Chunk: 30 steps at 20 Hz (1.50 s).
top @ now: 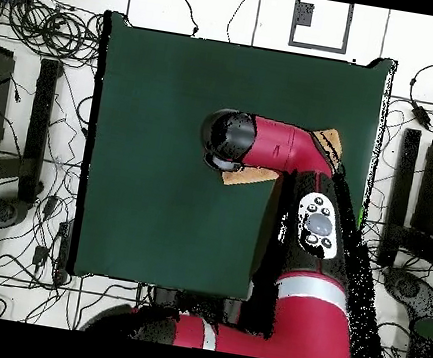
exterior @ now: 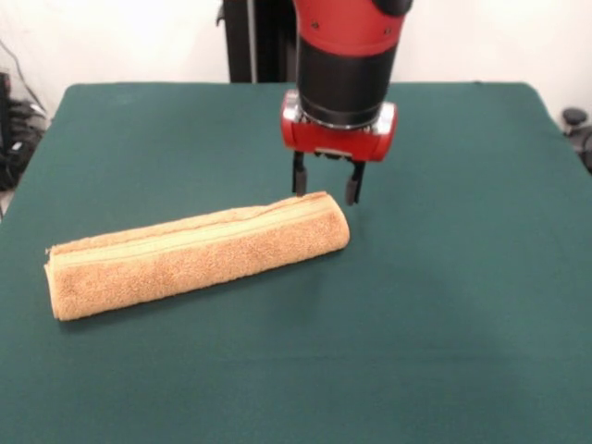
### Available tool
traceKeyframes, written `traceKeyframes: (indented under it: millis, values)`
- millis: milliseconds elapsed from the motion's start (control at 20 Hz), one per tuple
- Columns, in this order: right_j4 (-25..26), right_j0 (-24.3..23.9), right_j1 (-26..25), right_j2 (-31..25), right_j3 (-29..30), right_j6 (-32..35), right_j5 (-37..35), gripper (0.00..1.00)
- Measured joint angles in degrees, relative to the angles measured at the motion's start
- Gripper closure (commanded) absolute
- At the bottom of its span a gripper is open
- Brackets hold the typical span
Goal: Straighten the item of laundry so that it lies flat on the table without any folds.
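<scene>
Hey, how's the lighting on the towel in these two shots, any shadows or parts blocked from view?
Front view: even, soft light; the towel is fully visible, casting a thin shadow on the table along its near edge, no glare; the gripper hangs open beside its end. Overhead view: the arm covers most of the towel, only scraps showing.

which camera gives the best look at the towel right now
The front view. There the towel shows end to end, folded into a long narrow bundle on the table, with the open gripper just above its end. In the overhead view the arm covers nearly all of it; only two small bits stick out.
</scene>
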<state>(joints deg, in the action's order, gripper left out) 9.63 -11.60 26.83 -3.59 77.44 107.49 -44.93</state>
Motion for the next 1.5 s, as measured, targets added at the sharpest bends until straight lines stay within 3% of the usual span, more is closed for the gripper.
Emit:
traceKeyframes:
  millis: [650, 1500]
  values:
    - [0.2, 0.14, -7.4, 0.0, -1.43, 0.0, 3.8, 0.0]
    - [0.31, -0.04, -7.48, -0.19, -1.82, 0.0, 3.75, 0.0]
